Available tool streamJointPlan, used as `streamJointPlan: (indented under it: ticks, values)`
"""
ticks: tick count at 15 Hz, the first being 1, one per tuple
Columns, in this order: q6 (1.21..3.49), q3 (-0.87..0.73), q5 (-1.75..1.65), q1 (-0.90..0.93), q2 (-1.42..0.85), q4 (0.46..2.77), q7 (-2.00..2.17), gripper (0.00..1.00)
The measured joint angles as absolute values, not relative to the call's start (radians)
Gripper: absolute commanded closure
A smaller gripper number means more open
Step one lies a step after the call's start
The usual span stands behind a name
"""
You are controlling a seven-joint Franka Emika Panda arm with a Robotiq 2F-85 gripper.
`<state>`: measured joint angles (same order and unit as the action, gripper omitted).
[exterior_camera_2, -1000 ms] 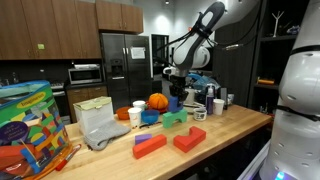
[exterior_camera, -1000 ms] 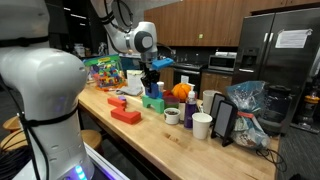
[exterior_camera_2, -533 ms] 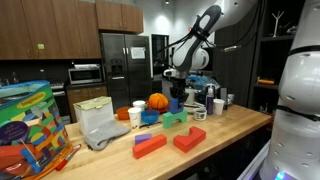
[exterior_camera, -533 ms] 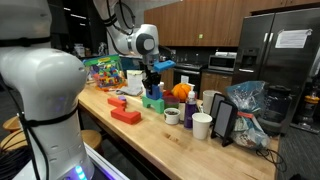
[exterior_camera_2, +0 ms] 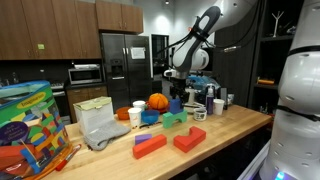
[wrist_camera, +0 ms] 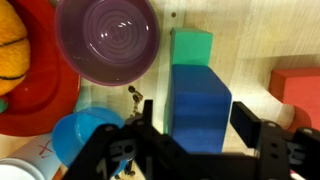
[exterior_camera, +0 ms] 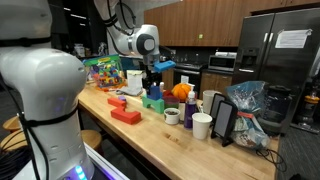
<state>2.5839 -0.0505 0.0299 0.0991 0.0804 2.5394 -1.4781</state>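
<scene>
Looking down the wrist view, we note the blue block between the jaws of the gripper. The jaws are spread, with a gap visible between them. A green block shows just past it at 12 o'clock. The purple bowl lies at 10 and the red block at 3, on the bench.

Wrist view: a purple bowl stands on the table, far of centre. An orange ball shows at the left edge, adjoining a red plate.

Exterior view: a long red block and an arch-shaped red block lie near the front table edge. A grey pouch lies to their left and a colourful toy box stands at the near left. A refrigerator and a microwave stand at the far wall.
</scene>
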Motion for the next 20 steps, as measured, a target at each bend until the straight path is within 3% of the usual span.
streamJointPlan:
  ticks: [20]
  values:
    - [2.632,0.088,-0.068,0.155,0.191,2.651,-1.402,0.0]
